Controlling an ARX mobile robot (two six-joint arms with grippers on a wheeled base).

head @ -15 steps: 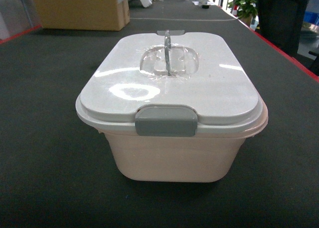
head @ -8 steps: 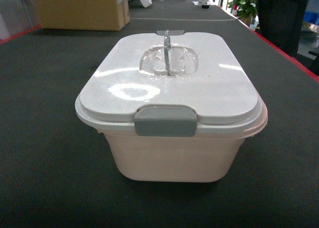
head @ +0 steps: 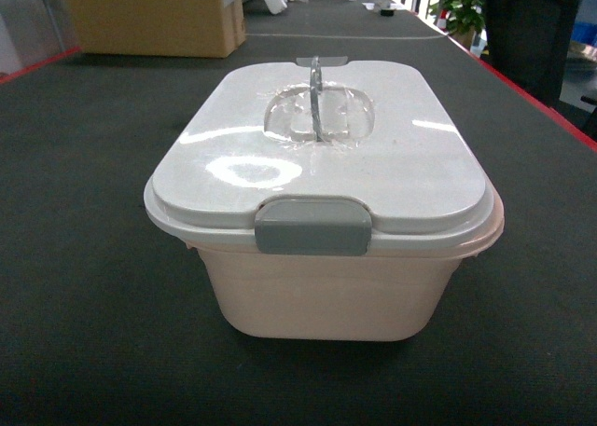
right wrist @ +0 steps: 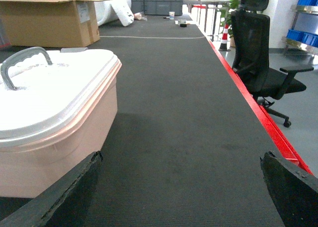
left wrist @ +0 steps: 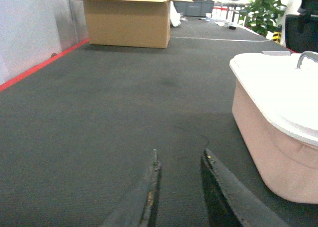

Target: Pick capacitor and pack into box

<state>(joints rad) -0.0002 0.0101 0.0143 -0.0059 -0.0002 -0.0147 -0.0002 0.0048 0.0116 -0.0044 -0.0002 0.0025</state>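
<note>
Looking straight down the dark bench [head: 84, 258], I see the box [head: 326, 291] sitting square in front of me, its pale pink tub resting flat on the mat with the white lid [head: 392, 165] shut on top, the grey latch [head: 312, 226] facing me and the grey handle [head: 315, 95] standing upright in the lid's recess. No capacitor shows in any of my views. My left tool [left wrist: 180, 187] hangs low over the bench to the left of the box, apart from it, its two dark fingers [left wrist: 149, 192] set with a narrow gap between them and nothing held there. My right tool [right wrist: 181, 187] is on the other side of the box, its fingers [right wrist: 64, 189] spread wide to the frame edges, empty. A brown cardboard carton [head: 154, 16] stands at the far left of the bench, a potted plant [head: 457, 6] at the far right, and a black office chair [right wrist: 258, 48] sits off the bench's red edge
</note>
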